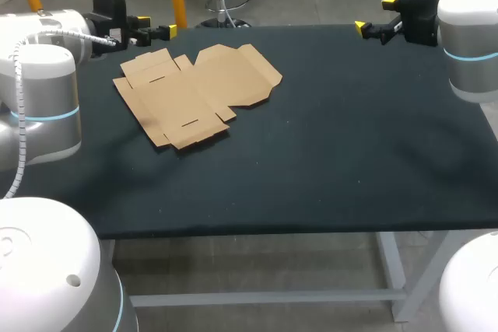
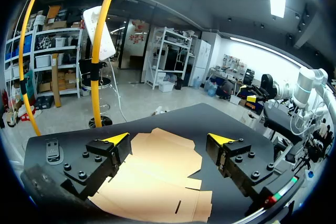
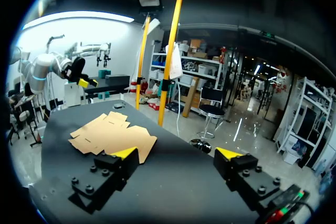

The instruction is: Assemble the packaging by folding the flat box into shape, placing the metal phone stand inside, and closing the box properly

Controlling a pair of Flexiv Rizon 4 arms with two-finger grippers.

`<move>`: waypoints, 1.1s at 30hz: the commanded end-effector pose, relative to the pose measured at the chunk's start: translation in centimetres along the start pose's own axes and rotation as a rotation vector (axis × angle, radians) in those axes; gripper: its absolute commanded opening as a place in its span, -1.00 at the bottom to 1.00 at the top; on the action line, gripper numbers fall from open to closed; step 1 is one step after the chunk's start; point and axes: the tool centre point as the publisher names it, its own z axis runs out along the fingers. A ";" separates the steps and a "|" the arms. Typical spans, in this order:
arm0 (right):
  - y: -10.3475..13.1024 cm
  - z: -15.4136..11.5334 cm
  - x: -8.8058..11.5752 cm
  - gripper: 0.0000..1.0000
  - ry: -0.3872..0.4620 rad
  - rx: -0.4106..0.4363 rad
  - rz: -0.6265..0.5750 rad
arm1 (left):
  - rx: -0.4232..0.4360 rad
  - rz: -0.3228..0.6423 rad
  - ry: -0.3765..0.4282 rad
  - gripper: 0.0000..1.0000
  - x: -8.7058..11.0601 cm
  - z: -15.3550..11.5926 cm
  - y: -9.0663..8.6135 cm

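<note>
The flat brown cardboard box (image 1: 194, 91) lies unfolded on the black table (image 1: 327, 153), at its back left. My left gripper (image 1: 156, 26) hovers at the back left corner, just behind the cardboard, fingers open and empty. In the left wrist view the cardboard (image 2: 157, 177) spreads under and ahead of the open left gripper (image 2: 168, 140). My right gripper (image 1: 374, 15) hangs open over the back right edge, far from the box. In the right wrist view the cardboard (image 3: 110, 135) lies well ahead of the open right gripper (image 3: 177, 153). No metal phone stand shows in the head view.
A small grey metal piece (image 2: 52, 150) sits on the dark surface beside my left gripper's fingers; I cannot tell what it is. Bare black tabletop runs from the cardboard to the front and right edges.
</note>
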 end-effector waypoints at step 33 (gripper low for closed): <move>-0.4 -0.2 -0.2 1.00 0.024 0.021 0.044 | -0.041 0.006 0.038 1.00 0.7 0.4 0.0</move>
